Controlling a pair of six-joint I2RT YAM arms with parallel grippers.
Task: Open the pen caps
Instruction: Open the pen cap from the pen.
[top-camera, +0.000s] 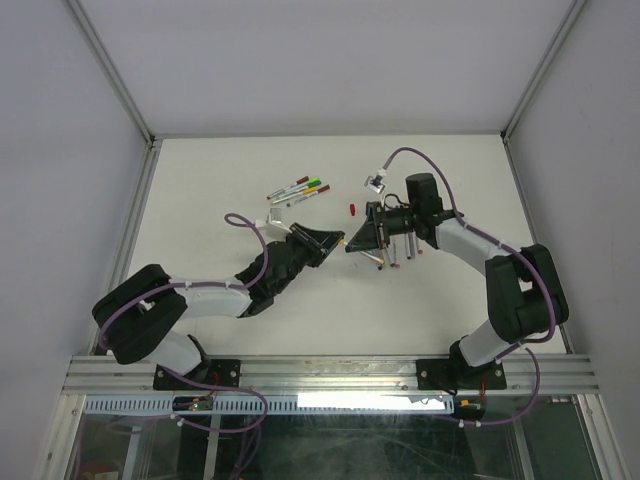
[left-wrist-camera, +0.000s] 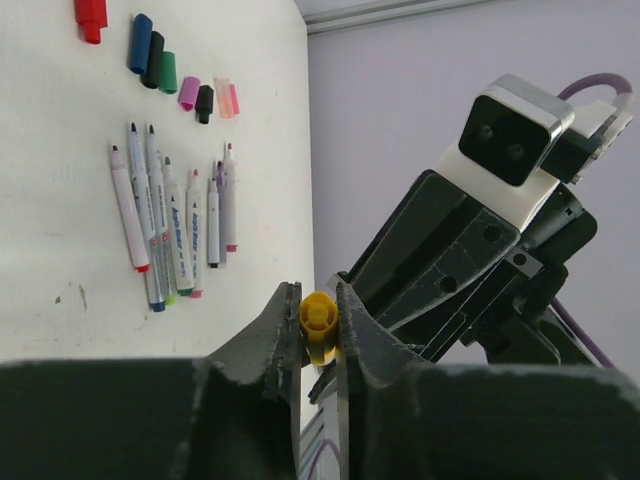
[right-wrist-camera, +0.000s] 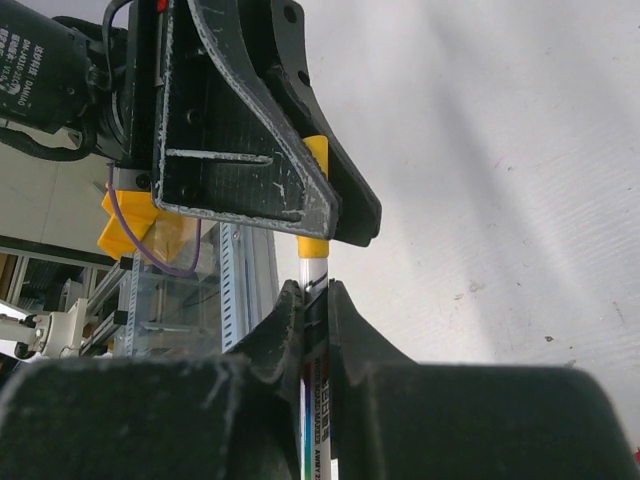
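Yellow plastic marks the piece being worked: a short, stubby yellow cap (left-wrist-camera: 318, 324) with a round ridged end, seated on the tip of a slim white pen (right-wrist-camera: 312, 277) printed with small lettering. Starting at the left, we see a small cluster of pens (top-camera: 298, 188) with coloured ends lying on the white surface (top-camera: 200, 180). Next comes the left end effector (top-camera: 329, 244), its fingers pinched in against both sides of the cap. Cap and pen hang above the middle of the surface, bridging the two arms. To the right, the right end effector (right-wrist-camera: 312, 300) is clamped tight around the barrel just below the cap's collar. Beneath that arm lie the uncapped pens (left-wrist-camera: 180, 230), side by side with bare tips. Beyond them we see loose caps (left-wrist-camera: 160, 62) in red, blue, black, green and pink.
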